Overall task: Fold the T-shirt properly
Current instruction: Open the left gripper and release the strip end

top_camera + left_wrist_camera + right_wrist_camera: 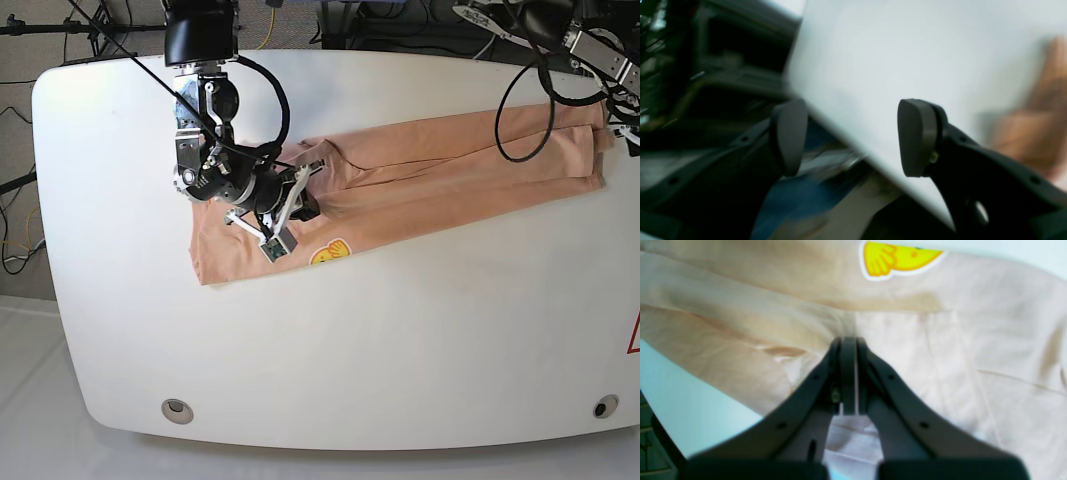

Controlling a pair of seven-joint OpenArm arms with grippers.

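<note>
Lengthwise, the T-shirt (420,170) is laid in a long folded strip across the far half of the desk (400,340), whose near half is left bare. The right fingers (848,350) are pressed together over its folds. The left fingers (918,138) are spread apart above the desk's edge.

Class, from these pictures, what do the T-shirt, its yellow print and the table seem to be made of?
T-shirt: soft woven or knitted cloth, probably cotton, matte salmon-pink; it creases and drapes in folds.
Yellow print: likely a printed or ironed-on film, flat, saturated, with a crisp white outline.
Table: smooth white board, perhaps laminate or painted; even, faintly glossy, rounded corners.
</note>
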